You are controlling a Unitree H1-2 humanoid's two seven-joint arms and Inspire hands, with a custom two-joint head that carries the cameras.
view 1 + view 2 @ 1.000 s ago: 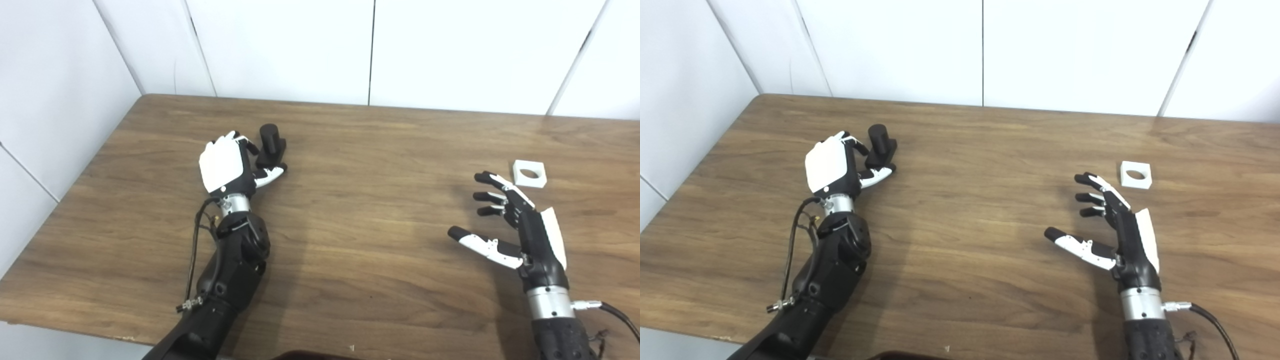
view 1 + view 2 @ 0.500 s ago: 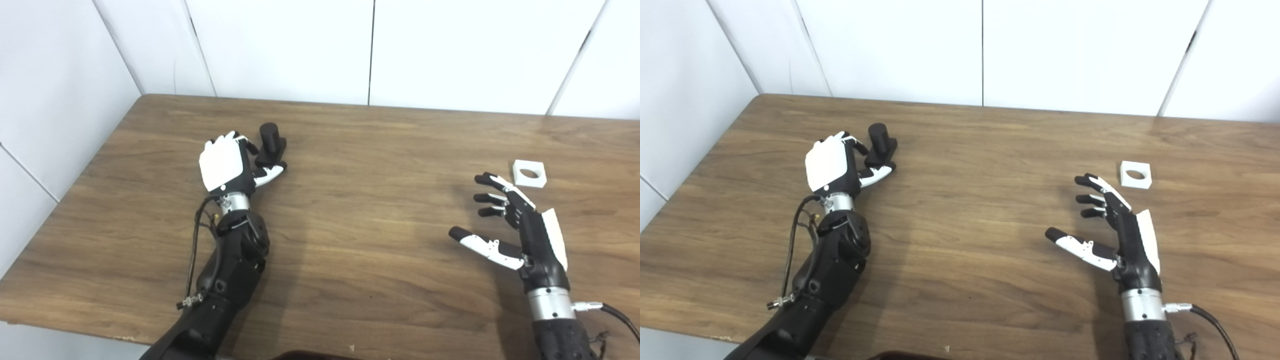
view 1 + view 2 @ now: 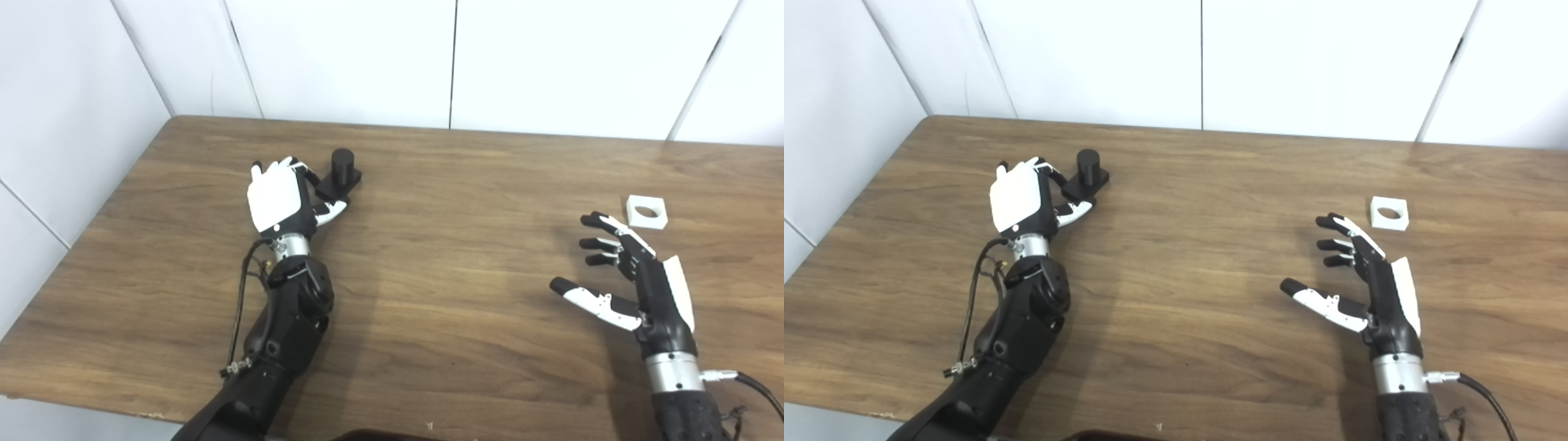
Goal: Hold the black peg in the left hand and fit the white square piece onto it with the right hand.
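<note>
The black peg (image 3: 343,173) stands upright on its square base on the table, just right of my left hand (image 3: 278,199). The left hand is open with its white back towards the camera. Its fingers (image 3: 309,179) reach the left edge of the peg's base and the thumb (image 3: 331,211) lies just in front of it, without closing round it. The white square piece (image 3: 647,212) with a round hole lies flat at the right. My right hand (image 3: 631,275) is open and empty, fingers spread, a little in front and left of the piece, not touching it.
The brown wooden table (image 3: 441,294) is boxed in by white wall panels (image 3: 343,55) at the back and the left. Its front edge runs along the bottom of both views. A cable (image 3: 239,306) hangs along my left forearm.
The peg was tilted against my left fingers; now it stands upright a little further right. The left fingers have straightened only a little. The right hand has barely moved. The camera shifted slightly.
</note>
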